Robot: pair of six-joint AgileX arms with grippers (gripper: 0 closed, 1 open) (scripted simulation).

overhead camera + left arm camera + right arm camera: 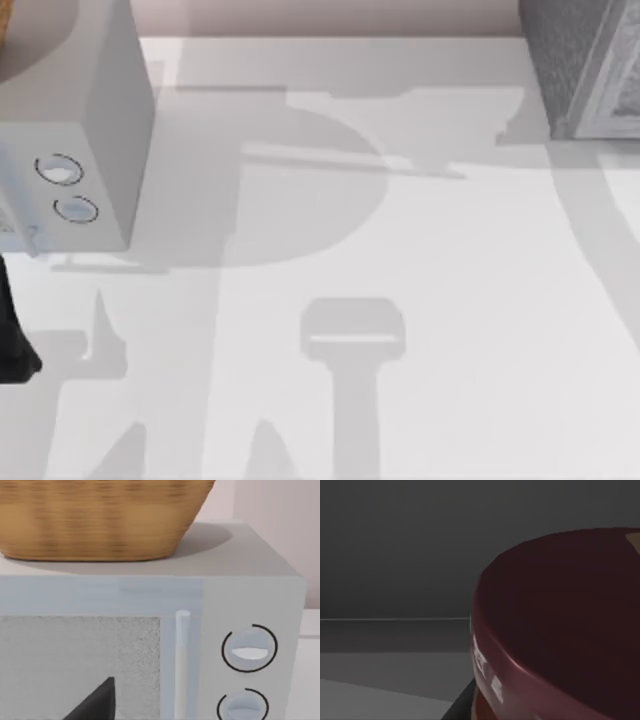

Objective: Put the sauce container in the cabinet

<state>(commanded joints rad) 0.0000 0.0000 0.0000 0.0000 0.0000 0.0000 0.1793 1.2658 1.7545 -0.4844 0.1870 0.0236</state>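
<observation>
Top view, white matte table [420, 300] with soft grey shadows across it.

- Microwave [75, 150] at 9 o'clock: a pale grey box with flat, smooth sides. The front has two round knobs [249, 649], each ringed by a thin black arc, a slim vertical bar handle [182, 660], and a door window with a grainy, speckled grey texture.
- Woven basket [95, 517] on top of the microwave: tan wicker with a ribbed weave and a rounded bowl shape.
- Cabinet [585, 70] at 1 o'clock: a grey boxy corner with a rough, mottled surface and a lighter framed edge.
- Left arm [15, 340] at the 8 o'clock table edge, black. The left gripper [95, 702] shows as a dark matte wedge in front of the microwave door. You can't tell whether that claw is spread or pressed together.
- Sauce container [560, 630], close up in the right wrist view: a dark maroon lid, round and glossy, with a curved rim that catches a highlight. There are small pale marks on the rim. It sits in a dim grey space with a flat floor and a plain back wall.
- Right gripper [462, 705]: a dark strip beside the lid's lower edge. I can't tell whether it is pinching the jar or spread.
</observation>
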